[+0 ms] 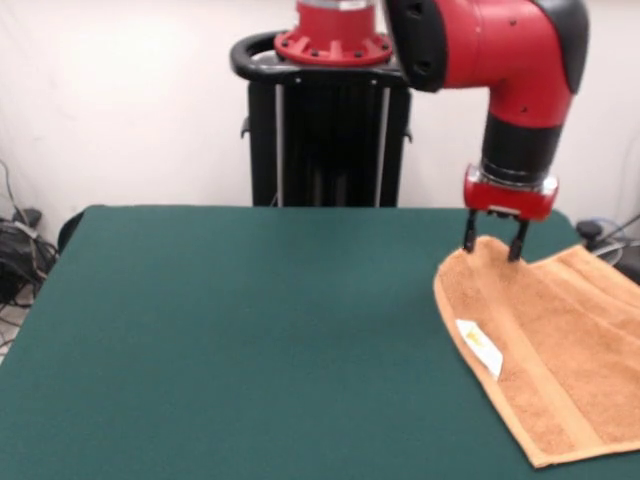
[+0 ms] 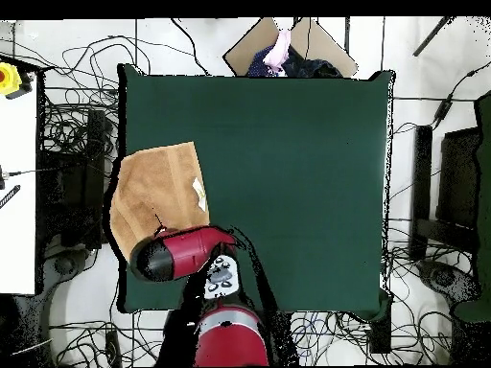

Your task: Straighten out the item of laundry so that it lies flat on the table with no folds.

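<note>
The tan-orange towel (image 1: pixel 545 345) lies at the table's right side in the front view, its right part running out of the picture. A woven band runs along it, and its white tag (image 1: pixel 480 347) lies near the left edge. My gripper (image 1: pixel 491 243) points straight down at the towel's far corner. Its two fingers are spread, with the tips at the cloth's far edge. In the overhead view the towel (image 2: pixel 153 182) sits at the left edge of the green table (image 2: pixel 288 172) and overlaps that edge slightly. The arm (image 2: pixel 182 254) hides the gripper and the towel's near part.
The black pedestal (image 1: pixel 328 140) stands behind the table's far edge. Cables cover the floor around the table (image 2: pixel 67 125). Pink and dark cloths and a cardboard box (image 2: pixel 316 38) show beyond the table's top edge in the overhead view.
</note>
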Tool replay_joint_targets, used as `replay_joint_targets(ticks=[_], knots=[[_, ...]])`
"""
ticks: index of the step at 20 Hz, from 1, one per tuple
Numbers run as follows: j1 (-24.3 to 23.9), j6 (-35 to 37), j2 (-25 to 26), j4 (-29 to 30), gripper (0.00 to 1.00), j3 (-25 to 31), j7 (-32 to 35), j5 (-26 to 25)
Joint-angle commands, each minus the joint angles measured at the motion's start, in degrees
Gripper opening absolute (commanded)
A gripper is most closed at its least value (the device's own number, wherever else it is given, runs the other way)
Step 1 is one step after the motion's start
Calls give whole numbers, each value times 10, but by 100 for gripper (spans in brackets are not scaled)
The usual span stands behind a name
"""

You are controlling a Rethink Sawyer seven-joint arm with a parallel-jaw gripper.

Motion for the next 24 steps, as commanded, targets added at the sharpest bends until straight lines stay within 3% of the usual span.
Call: replay_joint_targets(ticks=[1, 5, 10, 16, 17, 24], knots=[[43, -76, 58, -31, 100, 33, 8, -53], [134, -103, 111, -87, 100, -77, 62, -55], [163, -93, 139, -104, 100, -126, 59, -36], [238, -59, 149, -111, 100, -223, 114, 30], [241, -64, 151, -111, 0, -227, 107, 43], [228, -36, 99, -82, 0, -241, 93, 62]])
